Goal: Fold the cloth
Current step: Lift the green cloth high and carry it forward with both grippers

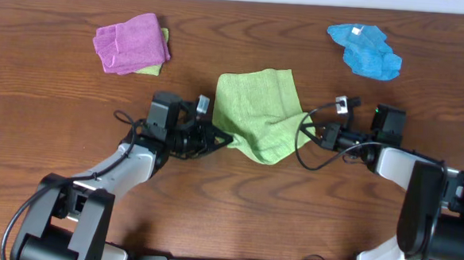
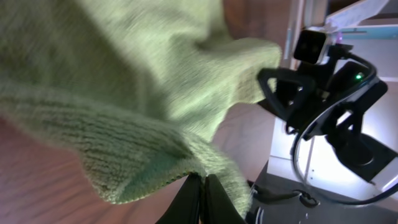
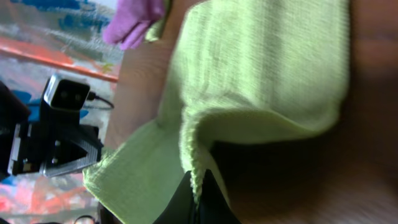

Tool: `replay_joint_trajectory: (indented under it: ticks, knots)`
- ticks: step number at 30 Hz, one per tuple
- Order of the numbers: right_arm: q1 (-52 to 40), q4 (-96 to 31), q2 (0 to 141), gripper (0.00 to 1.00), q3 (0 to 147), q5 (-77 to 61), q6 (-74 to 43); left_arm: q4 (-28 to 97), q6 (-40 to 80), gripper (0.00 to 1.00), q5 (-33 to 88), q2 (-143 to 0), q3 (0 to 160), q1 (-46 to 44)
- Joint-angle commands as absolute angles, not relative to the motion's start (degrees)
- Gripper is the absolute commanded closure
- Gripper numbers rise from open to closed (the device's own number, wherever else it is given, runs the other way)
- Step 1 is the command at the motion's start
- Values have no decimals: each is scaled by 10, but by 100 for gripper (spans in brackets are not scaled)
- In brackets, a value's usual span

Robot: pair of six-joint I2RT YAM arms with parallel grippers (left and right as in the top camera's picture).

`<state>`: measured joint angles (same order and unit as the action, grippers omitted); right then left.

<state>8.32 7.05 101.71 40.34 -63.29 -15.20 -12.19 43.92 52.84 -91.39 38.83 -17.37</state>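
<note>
Two robot arms take up a lime-green towel at the start of a fold: the cloth (image 1: 260, 115) lies on the counter (image 1: 211, 216) directly between the two hands, its flat far half stretching away ahead of them and its near half bunched and lifted where they have hold of it. The left hand (image 1: 222, 139) is closed on the near left corner, terry pile pinched between its fingertips (image 2: 186, 208); the right hand (image 1: 308, 134) is likewise clamped shut on a fold of the right-hand edge, as its own fingertips (image 3: 180, 205) show. The held edge runs from hand to hand, across the direction of reach, and neither arm looks nearer than the other, so the fold will likely mean carrying that edge forward together over the flat part. A purple-pink cloth (image 1: 129, 41) and a blue cloth (image 1: 365, 49) sit well beyond the hands.
</note>
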Motion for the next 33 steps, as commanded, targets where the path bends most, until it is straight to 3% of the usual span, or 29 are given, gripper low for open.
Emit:
replay_joint_trajectory:
  ticks: [1, 13, 33]
  knots:
    - [58, 71, 986, 98, 438, -652, -173, -96, 418, 94, 540, -918, 437, -169]
    - [3, 51, 970, 99, 589, -589, -181, 256, 171, 94, 390, -918, 682, -128]
    - [-30, 34, 970, 98, 736, -520, -210, 296, 134, 94, 382, -919, 853, -81]
